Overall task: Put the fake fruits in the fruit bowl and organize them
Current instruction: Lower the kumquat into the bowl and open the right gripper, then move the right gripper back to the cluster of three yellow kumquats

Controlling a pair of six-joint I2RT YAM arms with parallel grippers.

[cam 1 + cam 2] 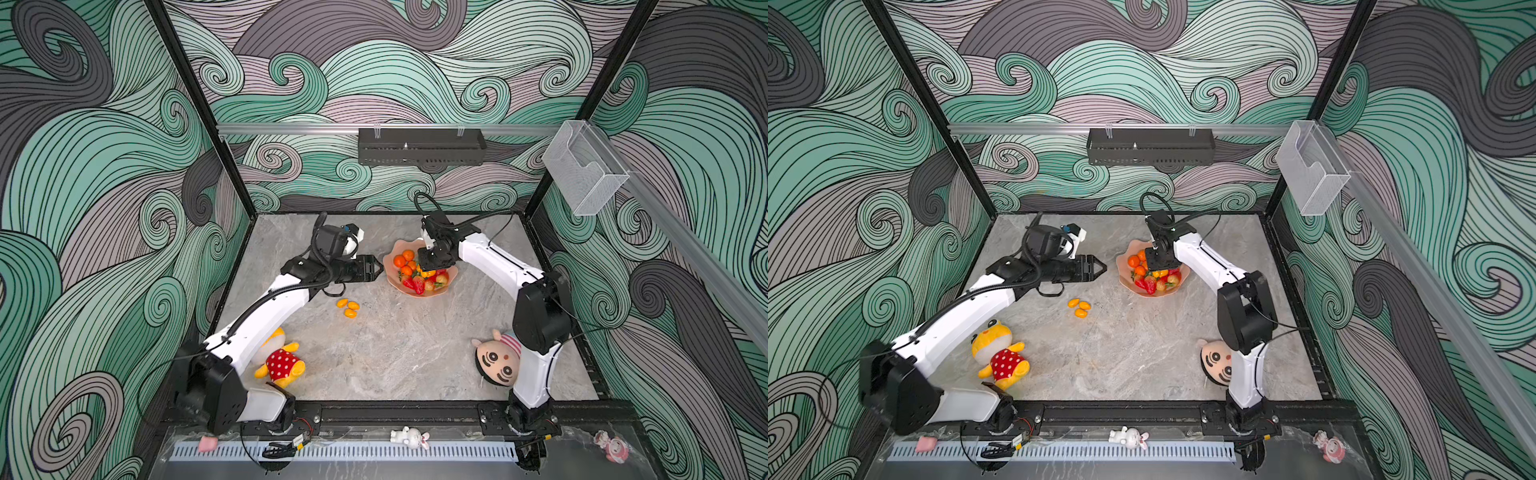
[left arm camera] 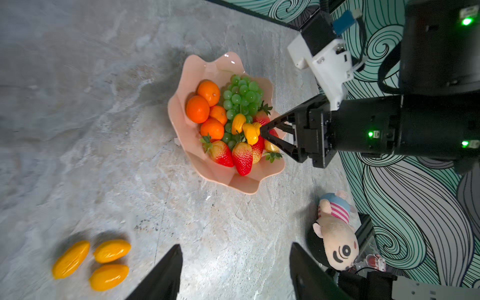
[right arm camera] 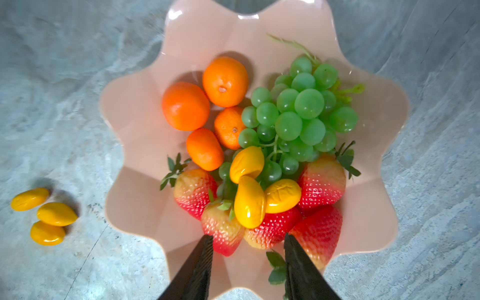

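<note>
The pink scalloped fruit bowl (image 1: pixel 390 266) (image 1: pixel 1122 266) (image 3: pixel 140 135) stands on the marble table toward the back. It holds tangerines (image 3: pixel 185 106), a green grape bunch (image 3: pixel 298 109), strawberries (image 3: pixel 322 181) and three kumquats (image 3: pixel 249 202). Three more kumquats (image 1: pixel 348 308) (image 1: pixel 1079 308) (image 2: pixel 93 262) lie on the table to the bowl's left front. My right gripper (image 3: pixel 248 235) (image 1: pixel 430 270) hovers over the strawberries, open, with nothing between its fingers. My left gripper (image 2: pixel 235 245) (image 1: pixel 380 269) hangs open and empty just left of the bowl.
A yellow plush toy in red polka dots (image 1: pixel 280 361) lies beside the left arm. A round-faced doll (image 1: pixel 496 359) lies at the right arm's base. A white mesh basket (image 1: pixel 582 170) hangs on the right wall, a black tray (image 1: pixel 419 147) on the back rail.
</note>
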